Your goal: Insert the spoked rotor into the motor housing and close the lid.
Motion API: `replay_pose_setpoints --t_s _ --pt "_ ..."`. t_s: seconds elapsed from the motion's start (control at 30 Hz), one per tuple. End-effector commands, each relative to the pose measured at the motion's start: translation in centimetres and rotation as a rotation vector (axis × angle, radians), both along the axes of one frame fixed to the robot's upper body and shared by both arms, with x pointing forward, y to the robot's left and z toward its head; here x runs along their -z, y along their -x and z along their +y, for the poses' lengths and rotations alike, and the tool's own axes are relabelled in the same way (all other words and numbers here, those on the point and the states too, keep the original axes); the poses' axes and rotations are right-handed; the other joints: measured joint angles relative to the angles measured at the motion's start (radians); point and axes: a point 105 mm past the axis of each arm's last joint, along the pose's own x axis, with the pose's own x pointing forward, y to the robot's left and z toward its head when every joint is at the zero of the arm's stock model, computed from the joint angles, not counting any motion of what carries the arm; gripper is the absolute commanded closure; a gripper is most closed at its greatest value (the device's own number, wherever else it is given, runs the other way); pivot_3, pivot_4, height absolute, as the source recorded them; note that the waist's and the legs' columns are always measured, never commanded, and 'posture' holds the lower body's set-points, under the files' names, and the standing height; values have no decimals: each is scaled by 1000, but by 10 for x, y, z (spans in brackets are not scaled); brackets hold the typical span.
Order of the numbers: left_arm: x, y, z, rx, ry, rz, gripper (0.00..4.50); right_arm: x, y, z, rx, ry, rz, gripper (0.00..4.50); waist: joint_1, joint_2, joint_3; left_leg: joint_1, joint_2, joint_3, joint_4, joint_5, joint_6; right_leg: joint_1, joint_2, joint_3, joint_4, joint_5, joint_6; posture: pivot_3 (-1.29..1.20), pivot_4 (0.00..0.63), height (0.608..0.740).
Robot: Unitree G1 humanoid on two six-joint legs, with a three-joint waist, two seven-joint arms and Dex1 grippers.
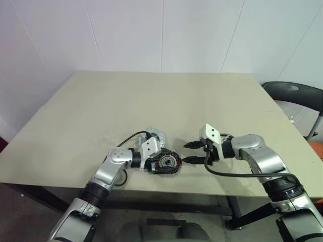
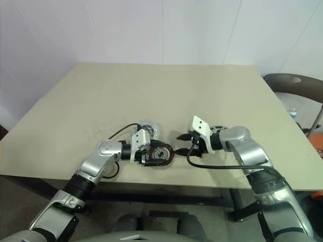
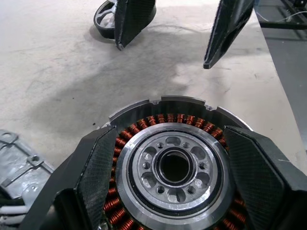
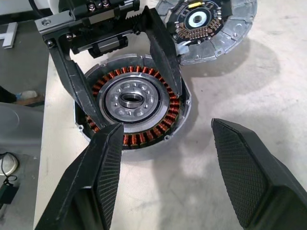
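The motor housing [image 4: 132, 108], dark and ringed with copper coils around a silvery drilled hub, lay on the beige counter [image 1: 151, 101] between the textured black fingers [image 4: 163, 50] of the left hand [image 1: 162, 164], which stood apart either side of it, no grip evident. The lid, pale grey and ribbed, sat just behind the housing. The right hand [image 1: 192, 153] faced the housing from nearby, open and empty; the left was plainly nearer

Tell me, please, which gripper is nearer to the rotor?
The right. The left gripper straddles the motor housing, a finger on either side; the right gripper hovers open just beside the rotor, apart.
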Motion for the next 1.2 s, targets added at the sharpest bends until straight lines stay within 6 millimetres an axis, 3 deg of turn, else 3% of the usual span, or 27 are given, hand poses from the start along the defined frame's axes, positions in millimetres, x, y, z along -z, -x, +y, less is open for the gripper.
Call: replay_pose_setpoints --t_s 0.03,0.13,0.23,0.53,0.87,1.2 --pt "-26 -14 -2 -40 66 -56 739 -10 -6 -2 7 -9 -46 1434 0 0 0 0 0 0 0 0 0 0 0 0 1 0 0 0 0 740" --pt "-35 -18 -4 -57 107 -66 739 -7 -6 -3 11 -4 -45 1434 0 0 0 0 0 0 1 0 0 -2 0 1 4 0 0 0 0 740" --pt "-36 -22 -6 -78 119 -62 1331 -5 -6 -2 15 -2 -45 1434 0 -1 0 0 0 0 1 0 0 -2 0 1 4 0 0 0 0 740" --pt "-20 -17 -3 -71 73 -24 4328 -4 -8 -4 31 6 -53 1434 -2 -1 1 -1 0 1 1 0 0 -4 0 3 5 0 0 0 0 740" --pt "-11 4 0 31 42 70 4421 -5 -15 -7 52 10 -77 1434 -4 -1 1 -1 0 1 0 0 0 -4 1 3 5 -1 0 0 0 740" --pt "12 17 14 64 -92 156 4421 -5 -21 -13 65 28 -89 1434 -3 -1 1 -1 0 1 0 0 0 -4 0 4 5 -1 0 0 0 740"
